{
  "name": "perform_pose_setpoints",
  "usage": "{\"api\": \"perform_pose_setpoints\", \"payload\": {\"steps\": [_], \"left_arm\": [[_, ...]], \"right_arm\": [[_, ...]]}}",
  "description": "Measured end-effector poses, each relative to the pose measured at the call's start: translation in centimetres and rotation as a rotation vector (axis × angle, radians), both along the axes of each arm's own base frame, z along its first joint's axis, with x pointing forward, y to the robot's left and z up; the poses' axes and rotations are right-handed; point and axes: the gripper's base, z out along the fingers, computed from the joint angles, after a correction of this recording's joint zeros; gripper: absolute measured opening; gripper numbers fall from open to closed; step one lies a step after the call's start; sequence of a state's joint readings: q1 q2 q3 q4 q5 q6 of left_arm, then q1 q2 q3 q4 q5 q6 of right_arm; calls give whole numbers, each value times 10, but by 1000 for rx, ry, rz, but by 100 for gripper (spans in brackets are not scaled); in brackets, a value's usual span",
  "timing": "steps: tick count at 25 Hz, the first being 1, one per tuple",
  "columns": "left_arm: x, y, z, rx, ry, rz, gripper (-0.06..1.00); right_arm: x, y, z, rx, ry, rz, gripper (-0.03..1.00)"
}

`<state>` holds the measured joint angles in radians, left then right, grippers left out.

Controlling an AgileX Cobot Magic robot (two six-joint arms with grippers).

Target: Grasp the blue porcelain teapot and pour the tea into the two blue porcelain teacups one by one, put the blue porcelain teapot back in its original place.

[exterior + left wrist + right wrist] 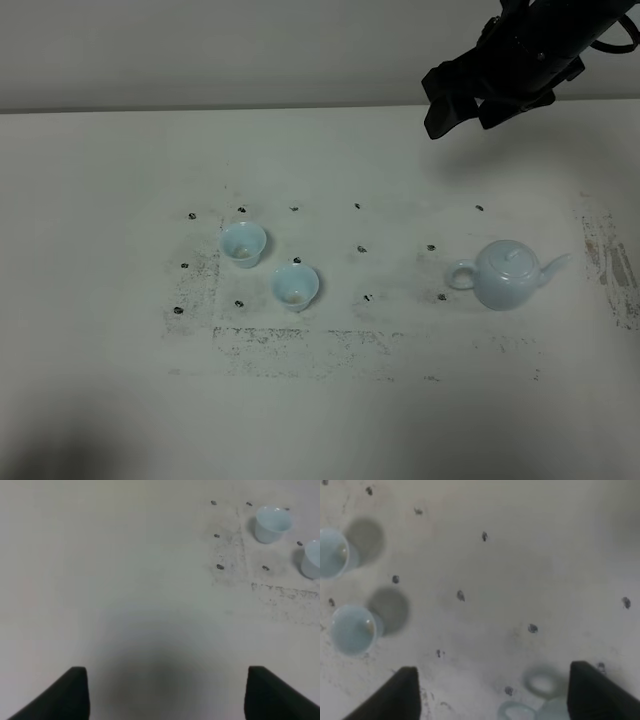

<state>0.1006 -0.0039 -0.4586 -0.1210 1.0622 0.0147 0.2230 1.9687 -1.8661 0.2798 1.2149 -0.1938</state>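
The blue porcelain teapot (pixel 510 277) stands upright on the right of the table, handle toward the cups, spout pointing right. Only its handle and edge show in the right wrist view (pixel 552 711). The two blue porcelain teacups (pixel 243 243) (pixel 295 285) stand upright close together at centre left; they also show in the right wrist view (pixel 331 552) (pixel 352 629) and the left wrist view (pixel 272 523) (pixel 312 559). My right gripper (pixel 466 112) (pixel 497 695) is open and empty, high above the table beyond the teapot. My left gripper (pixel 167 695) is open and empty over bare table, away from the cups.
The white table (pixel 120 160) carries several small black dot marks (pixel 361 248) and a scuffed grey rectangle outline (pixel 300 345) around the cups and teapot. A worn patch (pixel 610 260) lies at the right edge. A wall runs behind the table's far edge.
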Motion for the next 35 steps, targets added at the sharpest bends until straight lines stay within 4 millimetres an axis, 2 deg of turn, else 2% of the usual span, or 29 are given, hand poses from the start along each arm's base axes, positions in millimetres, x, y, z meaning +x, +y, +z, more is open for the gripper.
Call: {"api": "perform_pose_setpoints", "payload": {"steps": [6, 12, 24, 31, 35], "left_arm": [[0, 0, 0, 0, 0, 0, 62], [0, 0, 0, -1, 0, -1, 62], [0, 0, 0, -2, 0, -1, 62], [0, 0, 0, -2, 0, -1, 62], [0, 0, 0, -2, 0, -1, 62]], "right_arm": [[-32, -3, -2, -49, 54, 0, 57], [-39, -3, -20, -33, 129, -34, 51], [-10, 10, -73, 66, 139, -130, 47], [-4, 13, -118, 36, 247, -139, 47], [-3, 13, -129, 27, 276, -138, 46]]}}
